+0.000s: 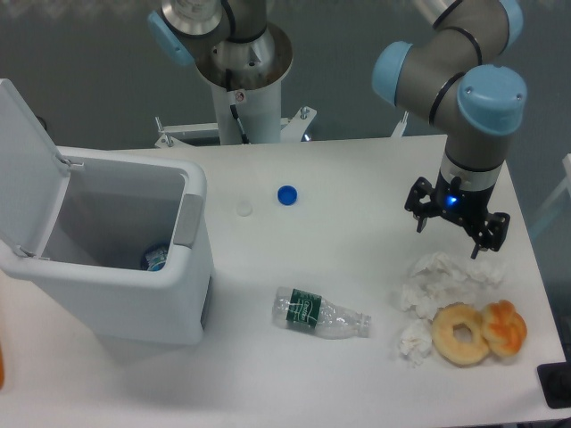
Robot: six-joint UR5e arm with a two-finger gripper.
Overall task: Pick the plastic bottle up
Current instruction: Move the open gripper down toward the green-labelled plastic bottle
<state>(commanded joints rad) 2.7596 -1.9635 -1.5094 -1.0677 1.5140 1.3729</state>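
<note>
Doughnuts sat closest to the camera, two of them touching, at the front right corner of the worktop: one pale ring doughnut and one darker orange one. Crumpled white tissue lay just behind and left of them, several wads, exact count unclear.

One plastic bottle lay flat near the front edge, about mid-width, capless, with a dark green label band toward its left end and its neck pointing right. Long axis ran roughly left-right along the front edge, tilted slightly.

One pincer hung over the right side of the worktop, above the tissue, fingers spread apart and holding nothing. Bottle lay well apart from it, toward the front and left of it in view. Only one arm worked here, so no choice of side.

Judgement: the pickup had not begun; the coming move likely needed travel toward the front-left, then descent with the fingers closing across the bottle's narrow width, not along its length. Crinkled clear plastic would probably give under squeeze and could roll.

Other counts: one blue cap behind the bottle, mid-worktop; one small white disc just left of the cap; one white bin at the left edge, lid up, something blue inside at the bottom, too small to identify.
</note>
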